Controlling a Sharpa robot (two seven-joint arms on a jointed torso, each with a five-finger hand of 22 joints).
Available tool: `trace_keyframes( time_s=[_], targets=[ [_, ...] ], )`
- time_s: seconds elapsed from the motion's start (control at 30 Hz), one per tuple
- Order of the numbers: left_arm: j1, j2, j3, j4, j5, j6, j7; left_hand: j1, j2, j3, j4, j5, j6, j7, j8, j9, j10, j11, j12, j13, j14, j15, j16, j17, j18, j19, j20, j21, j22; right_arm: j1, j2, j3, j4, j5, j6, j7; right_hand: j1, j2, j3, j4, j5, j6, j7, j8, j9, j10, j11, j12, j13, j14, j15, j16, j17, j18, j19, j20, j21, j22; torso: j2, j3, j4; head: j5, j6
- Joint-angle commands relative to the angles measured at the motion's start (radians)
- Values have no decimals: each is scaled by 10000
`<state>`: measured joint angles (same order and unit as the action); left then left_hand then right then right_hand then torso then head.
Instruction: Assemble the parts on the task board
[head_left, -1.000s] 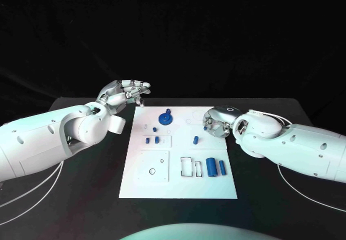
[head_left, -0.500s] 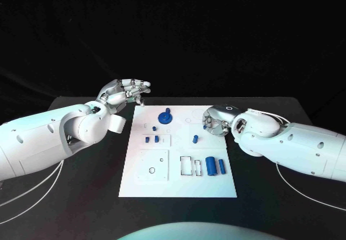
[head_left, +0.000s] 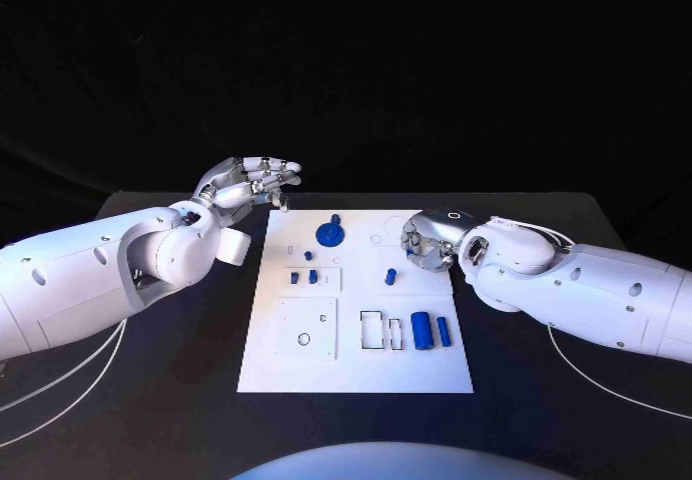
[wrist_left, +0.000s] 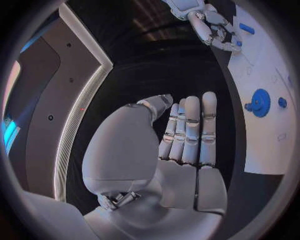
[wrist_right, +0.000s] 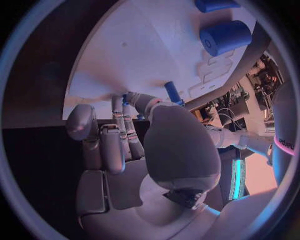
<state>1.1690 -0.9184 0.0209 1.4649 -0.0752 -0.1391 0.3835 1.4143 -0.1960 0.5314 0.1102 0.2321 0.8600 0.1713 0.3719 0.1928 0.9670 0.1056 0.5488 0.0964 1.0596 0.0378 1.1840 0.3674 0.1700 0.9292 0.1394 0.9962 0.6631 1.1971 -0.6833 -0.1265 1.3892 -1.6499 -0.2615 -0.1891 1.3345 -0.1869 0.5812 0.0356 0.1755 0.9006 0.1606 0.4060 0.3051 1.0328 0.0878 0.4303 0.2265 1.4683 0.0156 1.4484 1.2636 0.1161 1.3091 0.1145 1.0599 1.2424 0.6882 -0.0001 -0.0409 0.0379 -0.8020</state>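
The white task board (head_left: 361, 350) lies mid-table. On it are a blue gear (head_left: 333, 236), several small blue pegs such as one (head_left: 389, 276) near the middle, and a large blue cylinder (head_left: 421, 331) beside a thinner one (head_left: 443, 331). My left hand (head_left: 253, 181) hovers off the board's far left corner, fingers side by side and holding nothing (wrist_left: 187, 130). My right hand (head_left: 431, 241) hangs over the board's right edge with fingers curled in. A small blue part (wrist_right: 125, 99) shows pinched between its thumb and fingertips, close to the standing peg (wrist_right: 174, 93).
The black table (head_left: 173, 400) surrounds the board. Empty outlined slots (head_left: 374, 332) and a square plate with a hole (head_left: 304, 340) sit in the board's near half. The left wrist view shows the gear (wrist_left: 259, 102) and my right hand (wrist_left: 215, 30).
My right hand has moved slightly left and farther over the board's right edge. The left hand and the parts on the board stay put.
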Motion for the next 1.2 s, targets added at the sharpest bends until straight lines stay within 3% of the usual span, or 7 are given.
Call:
trace_keyframes(
  time_s=[0.03, 0.33, 0.8, 0.97, 1.2],
  targets=[
    [4, 17, 7, 30, 11, 188, -8, 18, -33, -5, -52, 17, 1, 74, -37, 11, -10, 36, -14, 3, 49, -4, 31, 16, 150, 19, -49, -47, -11, -120, 53, -85, 48, -198, 522, -9, -29, 72, -16, -78, -75, 57, -17, 55, 2, 38, -18, -63, -28, 327, -71, 60, 14, -42, 34, -22, 24, 8, -1, -5, -3, -2, -8],
    [4, 14, 7, 26, -56, 209, -70, 14, -38, -2, -63, 14, 0, 79, -41, 12, -28, 43, -26, -1, 44, -1, 33, 18, 149, 24, -49, -49, -13, -125, 56, -91, 46, -444, 619, -224, -41, 65, -15, -83, -81, 57, -18, 51, 0, 42, -20, -67, -31, 314, -71, 36, -44, -46, 43, -25, 39, 22, -4, -3, -1, -11, -8],
    [4, 24, 6, 18, -135, 181, -244, -17, -53, -2, -77, 4, -43, 104, -73, 6, -80, 68, -58, -10, 30, 17, 36, 24, 144, 33, -43, -61, -20, -160, 136, -107, -16, -923, 692, -576, 157, 337, 269, -340, -331, 366, -132, 181, 53, 317, -145, -11, -21, 345, -178, 19, -50, -79, 144, -117, 214, 189, 3, 10, -6, -22, -38],
    [4, 28, 6, 16, -165, 147, -295, -27, -45, 16, -99, 3, -72, 125, -96, 4, -133, 91, -87, -19, -12, 35, 16, 21, 141, 27, -32, -82, -31, -178, 156, -112, -6, -986, 469, -619, 178, 522, 422, -494, -437, 647, -228, 335, 136, 583, -243, 40, 20, 363, -261, 18, -29, -114, 246, -189, 396, 346, -4, 7, -11, -36, -53],
    [4, 30, 6, 15, -195, 130, -354, -30, -39, 27, -112, 2, -73, 133, -100, 6, -160, 101, -102, -23, -44, 44, -4, 15, 140, 18, -27, -98, -39, -191, 129, -114, 21, -1009, 111, -598, 138, 591, 481, -549, -424, 752, -276, 420, 201, 720, -292, 42, 43, 366, -304, 6, -43, -167, 380, -230, 645, 521, -3, 4, -9, -33, -65]
  ],
)
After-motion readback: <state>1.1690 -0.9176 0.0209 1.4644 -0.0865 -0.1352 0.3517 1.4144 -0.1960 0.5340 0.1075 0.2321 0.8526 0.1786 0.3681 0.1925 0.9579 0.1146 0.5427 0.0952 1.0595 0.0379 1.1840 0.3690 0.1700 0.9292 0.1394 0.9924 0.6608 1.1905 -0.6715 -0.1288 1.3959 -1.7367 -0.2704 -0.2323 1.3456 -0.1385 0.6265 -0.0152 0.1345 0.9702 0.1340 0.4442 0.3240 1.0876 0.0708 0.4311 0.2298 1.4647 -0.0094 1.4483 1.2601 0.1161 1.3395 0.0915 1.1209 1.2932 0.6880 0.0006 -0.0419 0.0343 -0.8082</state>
